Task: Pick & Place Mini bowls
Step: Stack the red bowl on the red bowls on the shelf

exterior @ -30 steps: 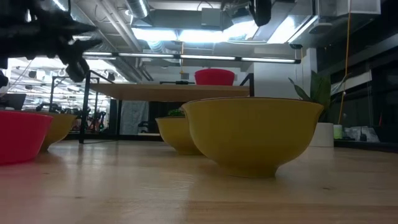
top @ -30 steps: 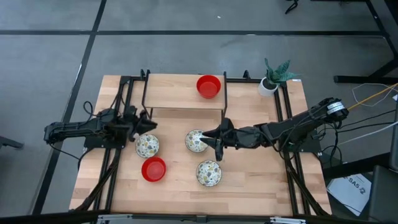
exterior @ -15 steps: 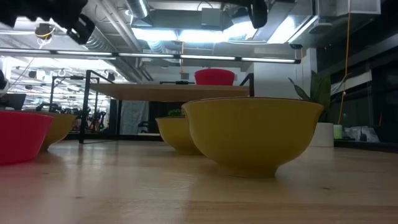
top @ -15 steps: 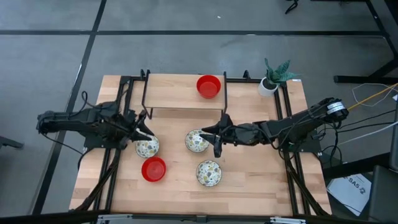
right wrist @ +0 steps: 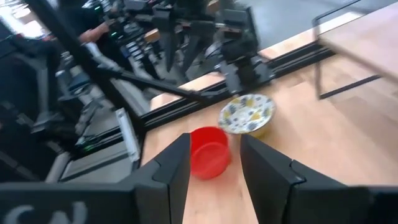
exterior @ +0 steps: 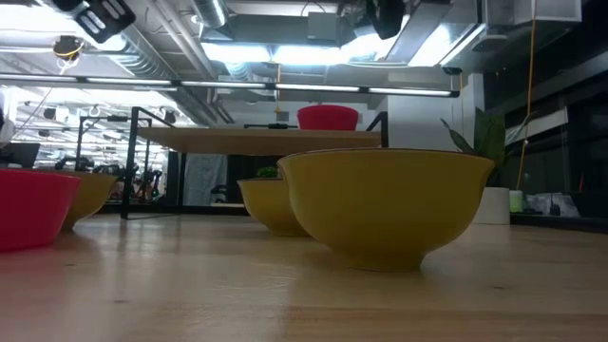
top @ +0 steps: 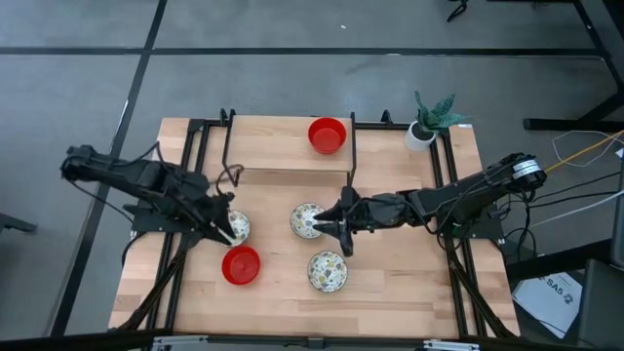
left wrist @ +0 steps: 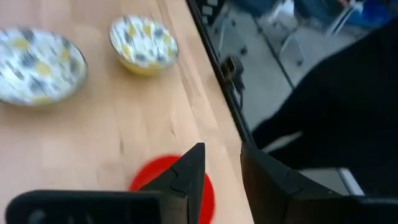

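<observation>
Three patterned mini bowls stand on the table: the left bowl (top: 231,228), the middle bowl (top: 309,220) and the near bowl (top: 328,271). One red mini bowl (top: 241,265) rests near them, another red bowl (top: 327,135) stands on the raised shelf (top: 283,146). My left gripper (top: 226,234) hovers open above the left patterned bowl's near side; in its wrist view the red bowl (left wrist: 163,179) lies below the empty gripper (left wrist: 222,163). My right gripper (top: 338,232) hangs open, high beside the middle bowl, and it is empty in its own view (right wrist: 214,146).
A small white plant pot (top: 420,134) stands at the far right corner. The shelf's black legs (top: 352,156) and the black frame rails (top: 190,175) run beside both arms. Bare wood lies at the near right (top: 419,283).
My left gripper has risen and swung toward the table's near edge, from beside the shelf leg to above the left patterned bowl, turning to point slantwise. The bowls have not moved.
</observation>
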Controlling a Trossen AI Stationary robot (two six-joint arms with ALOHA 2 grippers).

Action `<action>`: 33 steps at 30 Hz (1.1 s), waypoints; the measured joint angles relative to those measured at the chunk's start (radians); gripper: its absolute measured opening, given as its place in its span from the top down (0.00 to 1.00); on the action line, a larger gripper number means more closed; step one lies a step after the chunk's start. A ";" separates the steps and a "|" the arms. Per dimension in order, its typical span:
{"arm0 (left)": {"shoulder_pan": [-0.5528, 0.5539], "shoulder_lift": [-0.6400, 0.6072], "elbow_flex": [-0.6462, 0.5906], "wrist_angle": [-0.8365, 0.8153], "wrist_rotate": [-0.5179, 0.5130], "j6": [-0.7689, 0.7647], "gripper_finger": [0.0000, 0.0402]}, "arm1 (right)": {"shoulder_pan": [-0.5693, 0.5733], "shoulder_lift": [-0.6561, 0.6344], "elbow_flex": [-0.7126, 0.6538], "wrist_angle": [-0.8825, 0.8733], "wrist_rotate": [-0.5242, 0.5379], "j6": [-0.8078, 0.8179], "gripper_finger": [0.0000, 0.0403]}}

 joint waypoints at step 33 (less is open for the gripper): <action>-0.470 0.574 0.027 -0.033 -0.226 -0.072 0.76 | 0.001 0.000 0.000 -0.236 -0.256 0.053 0.65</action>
